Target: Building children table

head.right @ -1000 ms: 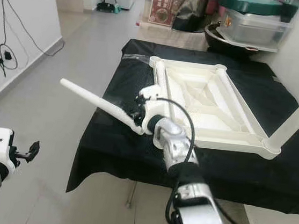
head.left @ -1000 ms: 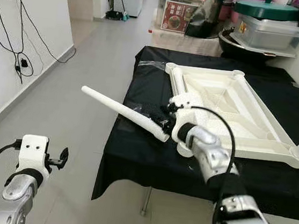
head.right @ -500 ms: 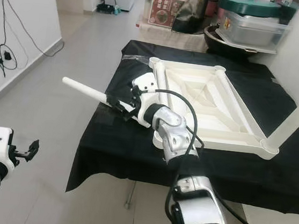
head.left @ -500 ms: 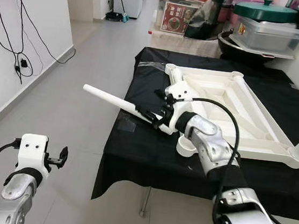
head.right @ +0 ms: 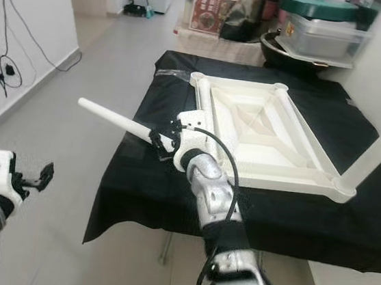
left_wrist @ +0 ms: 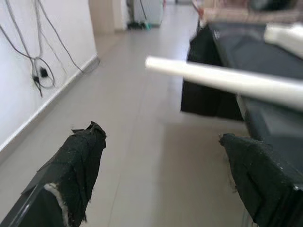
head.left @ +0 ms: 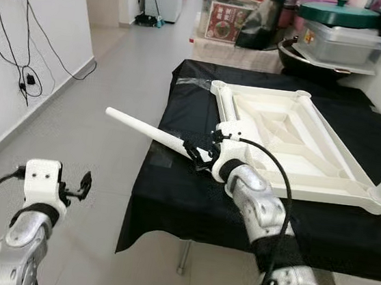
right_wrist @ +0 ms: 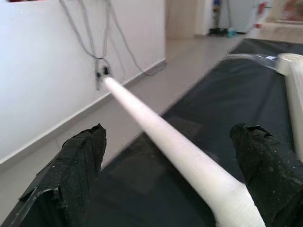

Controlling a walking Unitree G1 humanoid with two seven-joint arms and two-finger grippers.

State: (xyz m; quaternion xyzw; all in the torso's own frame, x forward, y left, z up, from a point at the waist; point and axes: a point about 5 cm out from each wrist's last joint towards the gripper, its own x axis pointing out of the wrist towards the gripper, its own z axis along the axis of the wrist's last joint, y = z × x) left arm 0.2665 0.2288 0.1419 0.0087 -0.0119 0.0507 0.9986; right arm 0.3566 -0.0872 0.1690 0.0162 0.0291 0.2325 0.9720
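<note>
Right arm: we see it reaching up from the lower middle of the head views, bent at the elbow, its forearm angled toward the near left corner of the tabletop.
Right gripper [head.left: 199, 152]: it sits just off that corner, above the black cloth [head.left: 190, 204]; in the right wrist view its two black fingers [right_wrist: 78, 163] stand wide apart on either side of the white table leg [head.left: 151, 133], so we read them as spread, and we cannot tell what carries the leg's thick end, which lies below the frame edge.
White table leg: it runs from the gripper out toward the middle left of the head views, tapering to a rounded tip that hangs over the grey floor [head.left: 116, 72], past the cloth's left edge.
Upturned tabletop [head.left: 293, 144]: it lies upside down on the cloth in the right half of the head views, ribs showing, a leg socket at each visible corner.
Left arm: we see it low in the lower left corner, raised over the floor, well apart from the table.
Left gripper [left_wrist: 163, 156]: its fingers are spread with nothing between them; the leg's tip crosses the upper part of the left wrist view beyond them.
</note>
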